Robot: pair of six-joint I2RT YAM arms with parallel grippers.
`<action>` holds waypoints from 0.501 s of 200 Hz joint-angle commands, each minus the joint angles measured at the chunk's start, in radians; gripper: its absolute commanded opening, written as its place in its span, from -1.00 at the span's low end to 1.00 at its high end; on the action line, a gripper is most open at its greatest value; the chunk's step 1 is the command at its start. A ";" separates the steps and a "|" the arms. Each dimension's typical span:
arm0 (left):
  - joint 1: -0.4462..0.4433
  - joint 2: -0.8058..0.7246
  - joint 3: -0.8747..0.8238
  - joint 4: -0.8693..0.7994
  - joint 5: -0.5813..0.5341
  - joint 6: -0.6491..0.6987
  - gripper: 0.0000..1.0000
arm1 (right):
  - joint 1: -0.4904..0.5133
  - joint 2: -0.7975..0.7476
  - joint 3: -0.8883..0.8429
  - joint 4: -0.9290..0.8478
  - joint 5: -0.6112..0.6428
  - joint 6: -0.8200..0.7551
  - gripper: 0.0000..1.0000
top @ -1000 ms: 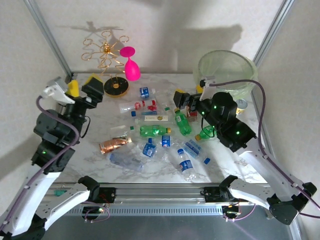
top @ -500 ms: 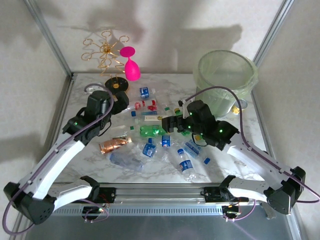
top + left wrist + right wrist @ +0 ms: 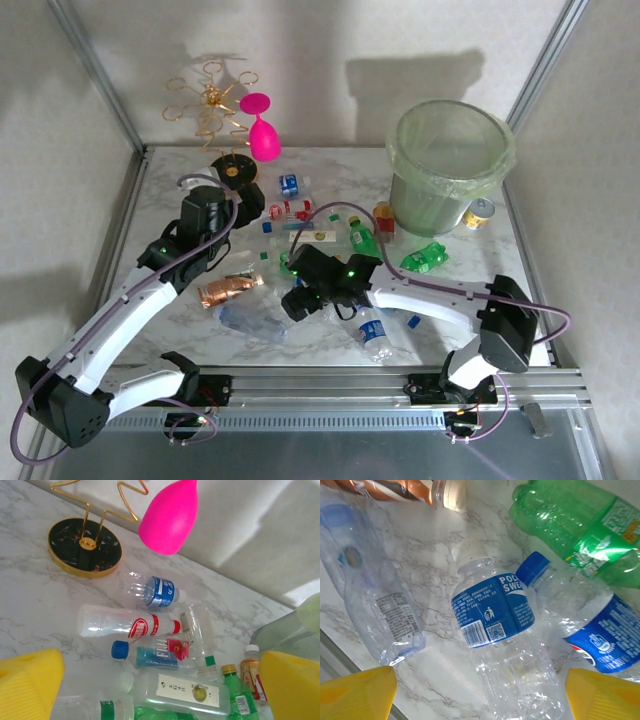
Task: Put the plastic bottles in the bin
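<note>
Plastic bottles (image 3: 373, 335) lie scattered across the middle of the marble tabletop (image 3: 445, 550). Right hand (image 3: 480, 694): positioned low over the nearer part of the scatter, jaws wide apart, gripping nothing. Between the jaws lies a clear bottle with a blue label (image 3: 492, 615), on its side with its neck pointing away from the hand; whether the jaws touch it cannot be determined. To the left of this hand lies a flattened clear bottle (image 3: 375, 595). To its right lies a blue-capped bottle with a dark blue label (image 3: 585, 625), its cap against the centre bottle. Ahead of the hand and to the right lies a crushed green bottle (image 3: 580, 525). Left hand (image 3: 160, 682): hovers over the far-left part of the scatter, jaws wide apart and empty. Just ahead of it lies a clear bottle with a white label (image 3: 175, 692). Next come a blue-capped bottle with a teal and pink label (image 3: 150, 655), a bottle with a red and white label (image 3: 125, 625), and a small bottle with a blue label (image 3: 157, 591). Ahead and to the right are a green bottle with a yellow cap (image 3: 235, 690) and a white-capped bottle (image 3: 250, 667). Farther ahead are the black-and-gold base of the wire rack (image 3: 85, 547) and the pink wine glass (image 3: 170, 515). The bin (image 3: 450, 165) stands at the far right, well beyond the right hand and to the right of the left hand. Another crushed green bottle (image 3: 425, 260) lies near its foot.
</note>
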 commanded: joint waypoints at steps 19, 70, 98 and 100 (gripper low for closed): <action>0.004 -0.029 -0.032 0.048 0.003 0.009 0.99 | 0.013 0.123 0.051 -0.087 0.077 -0.042 0.64; 0.005 -0.041 -0.046 0.059 0.037 0.010 0.99 | 0.000 0.185 0.069 -0.111 0.045 -0.126 0.56; 0.004 -0.052 -0.053 0.074 0.059 0.011 0.99 | -0.007 0.217 0.095 -0.147 0.023 -0.186 0.56; 0.003 -0.052 -0.053 0.075 0.060 0.011 0.99 | -0.007 0.219 0.097 -0.148 0.021 -0.189 0.56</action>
